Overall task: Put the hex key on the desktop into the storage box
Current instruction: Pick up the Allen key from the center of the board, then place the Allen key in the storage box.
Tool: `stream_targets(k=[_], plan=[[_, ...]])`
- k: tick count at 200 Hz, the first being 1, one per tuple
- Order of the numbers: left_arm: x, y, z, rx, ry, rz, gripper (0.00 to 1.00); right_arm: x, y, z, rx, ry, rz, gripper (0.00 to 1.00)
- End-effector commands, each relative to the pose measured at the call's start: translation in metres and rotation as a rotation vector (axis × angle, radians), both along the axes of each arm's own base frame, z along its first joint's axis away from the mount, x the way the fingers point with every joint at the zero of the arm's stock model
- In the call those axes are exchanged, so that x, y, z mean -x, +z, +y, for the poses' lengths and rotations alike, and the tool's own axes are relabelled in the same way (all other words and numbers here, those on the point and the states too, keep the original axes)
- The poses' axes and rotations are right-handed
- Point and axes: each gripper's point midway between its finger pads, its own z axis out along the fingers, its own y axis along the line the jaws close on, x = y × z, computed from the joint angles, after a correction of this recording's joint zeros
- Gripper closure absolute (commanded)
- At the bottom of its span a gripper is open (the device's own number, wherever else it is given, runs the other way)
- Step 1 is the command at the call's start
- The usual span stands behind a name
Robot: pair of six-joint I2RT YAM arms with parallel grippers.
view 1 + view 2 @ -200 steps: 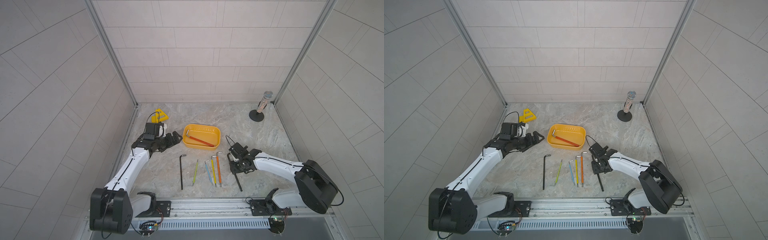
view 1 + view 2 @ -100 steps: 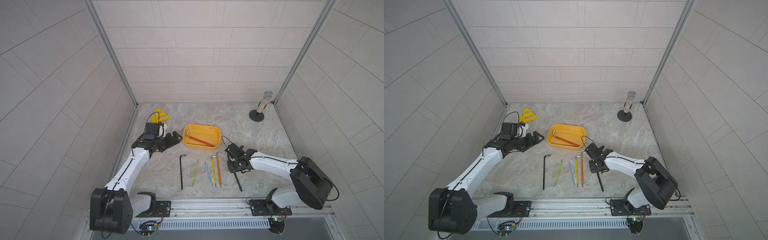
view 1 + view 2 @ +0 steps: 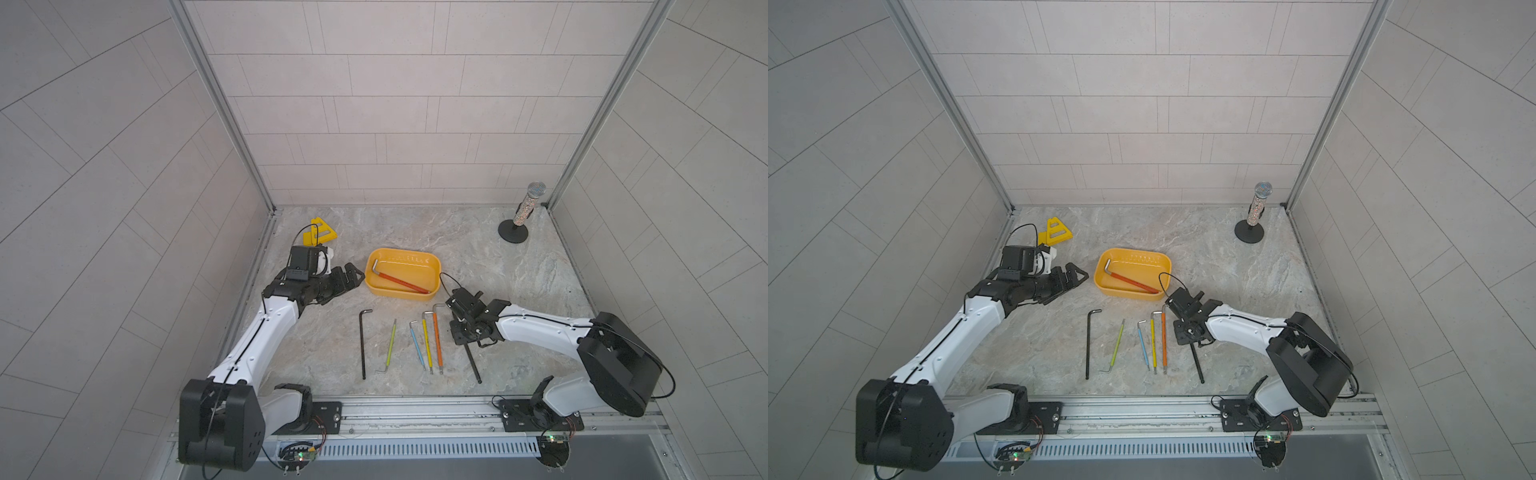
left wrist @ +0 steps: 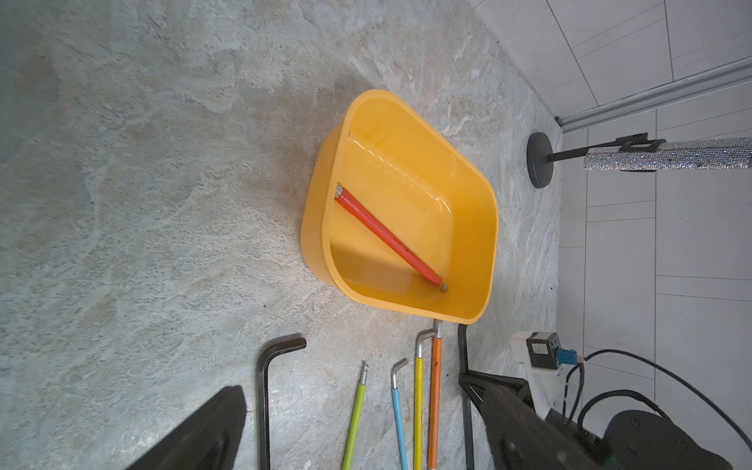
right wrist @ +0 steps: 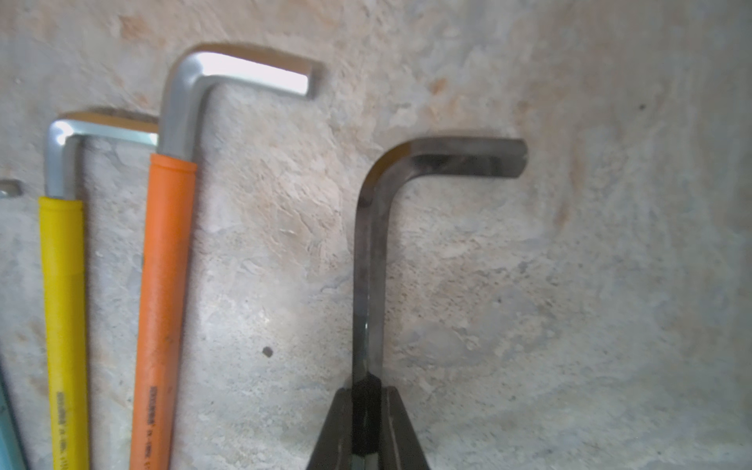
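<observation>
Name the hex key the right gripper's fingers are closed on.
The bare black steel hex key beside the orange-sleeved hex key; the right gripper pinches its long shaft. The other black hex key lies untouched.

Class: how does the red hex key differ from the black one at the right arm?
The red hex key lies in the storage box, the black hex key on the desktop. Red has a coloured sleeve; black is bare metal. The right tool is shut on black, not red. Both are L-shaped.
</observation>
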Motion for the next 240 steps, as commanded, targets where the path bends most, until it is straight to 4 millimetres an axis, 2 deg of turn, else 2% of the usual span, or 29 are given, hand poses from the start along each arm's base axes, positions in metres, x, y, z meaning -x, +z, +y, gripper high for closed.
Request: stream_targets(k=[1,75,123,175,240], plan=[[0.006,-0.001,0.0,-0.007,-0.007,-0.001,0.02,0.013,0.005,-0.02,0.065,-0.007,0.012,1.0],[0.006,0.0,0.0,-0.005,-0.01,-0.002,0.02,0.006,0.075,-0.012,-0.032,0.068,-0.138,1.0],[0.006,0.001,-0.001,-0.004,-0.01,-0.004,0.02,-0.005,0.124,0.001,-0.104,0.137,-0.24,1.0],[0.006,0.001,0.0,-0.003,-0.009,-0.008,0.02,-0.013,0.148,0.026,-0.157,0.285,-0.286,1.0],[0.006,0.001,0.0,-0.004,-0.009,-0.005,0.02,-0.028,0.162,0.056,-0.171,0.468,-0.324,1.0]])
